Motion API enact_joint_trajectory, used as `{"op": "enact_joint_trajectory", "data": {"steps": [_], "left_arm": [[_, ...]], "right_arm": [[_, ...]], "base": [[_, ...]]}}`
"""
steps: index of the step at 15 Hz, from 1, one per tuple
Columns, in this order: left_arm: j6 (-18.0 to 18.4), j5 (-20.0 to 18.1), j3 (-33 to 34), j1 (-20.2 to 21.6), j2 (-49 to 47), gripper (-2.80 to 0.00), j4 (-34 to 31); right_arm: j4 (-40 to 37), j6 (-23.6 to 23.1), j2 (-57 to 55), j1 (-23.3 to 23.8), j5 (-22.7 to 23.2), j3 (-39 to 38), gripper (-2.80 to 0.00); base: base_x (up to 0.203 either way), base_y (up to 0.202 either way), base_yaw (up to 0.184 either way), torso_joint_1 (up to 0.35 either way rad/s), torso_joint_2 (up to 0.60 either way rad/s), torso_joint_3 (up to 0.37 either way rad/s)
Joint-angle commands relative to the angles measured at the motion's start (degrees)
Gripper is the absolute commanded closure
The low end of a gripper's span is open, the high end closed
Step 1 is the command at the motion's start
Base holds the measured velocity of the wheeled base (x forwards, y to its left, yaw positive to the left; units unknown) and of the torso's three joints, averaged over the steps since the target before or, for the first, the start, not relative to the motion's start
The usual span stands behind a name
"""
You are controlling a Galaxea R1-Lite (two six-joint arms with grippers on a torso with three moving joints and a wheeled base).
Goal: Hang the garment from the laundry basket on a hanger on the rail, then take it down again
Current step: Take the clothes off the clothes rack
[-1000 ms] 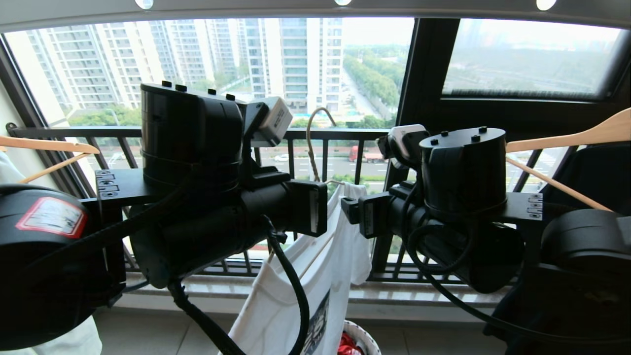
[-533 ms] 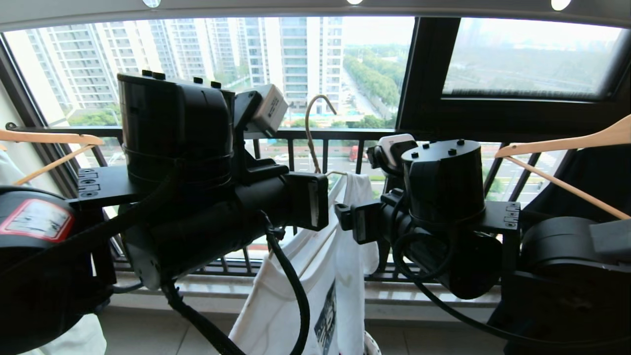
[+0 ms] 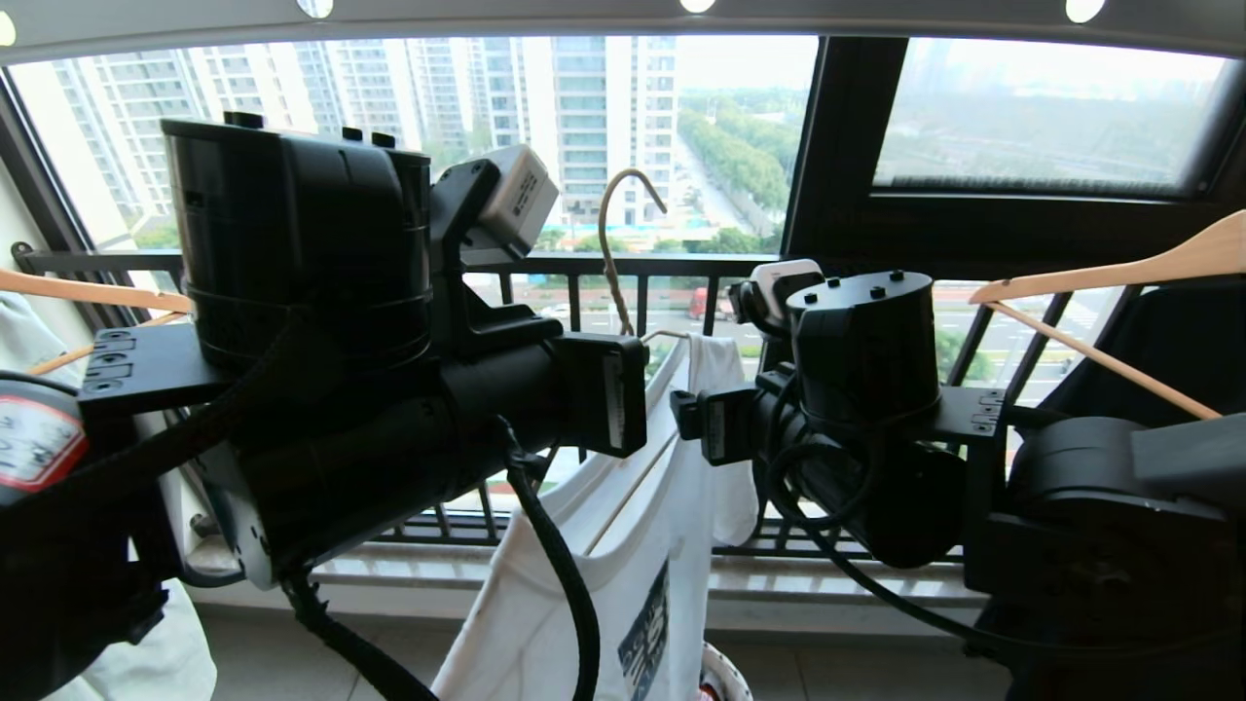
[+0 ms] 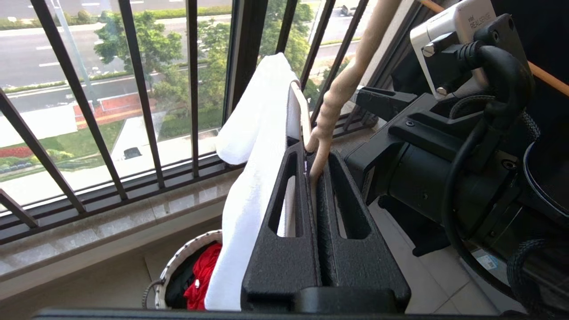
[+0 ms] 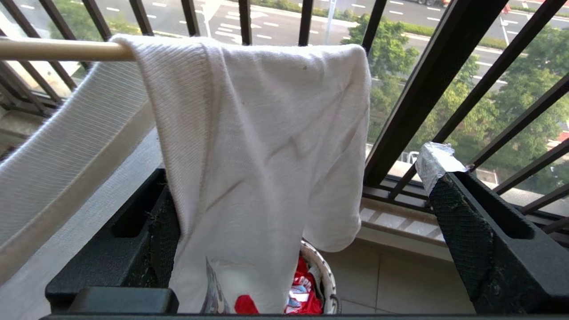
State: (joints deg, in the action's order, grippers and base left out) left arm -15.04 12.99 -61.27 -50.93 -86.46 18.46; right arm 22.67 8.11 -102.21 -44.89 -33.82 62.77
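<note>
My left gripper clamps the thin cream-white wire hanger carrying the white printed T-shirt; right gripper gapes wide (empty). Next, judging: close the right gripper on the T-shirt's cloth.

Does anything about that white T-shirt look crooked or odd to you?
Yes. The T-shirt sits lopsided on the hanger: bunched over one arm, sleeve drooping, print sideways. The left gripper pinches the hanger's neck; its hook is on nothing. The right gripper straddles the cloth, fingers apart.
</note>
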Motion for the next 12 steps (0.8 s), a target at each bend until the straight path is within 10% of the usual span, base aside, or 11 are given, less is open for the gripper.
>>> {"op": "enact_joint_trajectory", "data": {"steps": [1, 12], "left_arm": [[-0.08, 0.20, 0.01, -0.13, 0.73, 0.00, 0.09], [1.28, 1.78, 0.89, -0.04, -0.42, 0.00, 0.09]], "right_arm": [[0.18, -0.16, -0.01, 1.63, -0.20, 0.72, 0.00], [0.18, -0.14, 0.31, 9.80, 0.27, 4.14, 0.00]], "base": [[0.000, 0.000, 0.000, 0.000, 0.00, 0.000], [0.000, 0.000, 0.000, 0.000, 0.00, 0.000]]}}
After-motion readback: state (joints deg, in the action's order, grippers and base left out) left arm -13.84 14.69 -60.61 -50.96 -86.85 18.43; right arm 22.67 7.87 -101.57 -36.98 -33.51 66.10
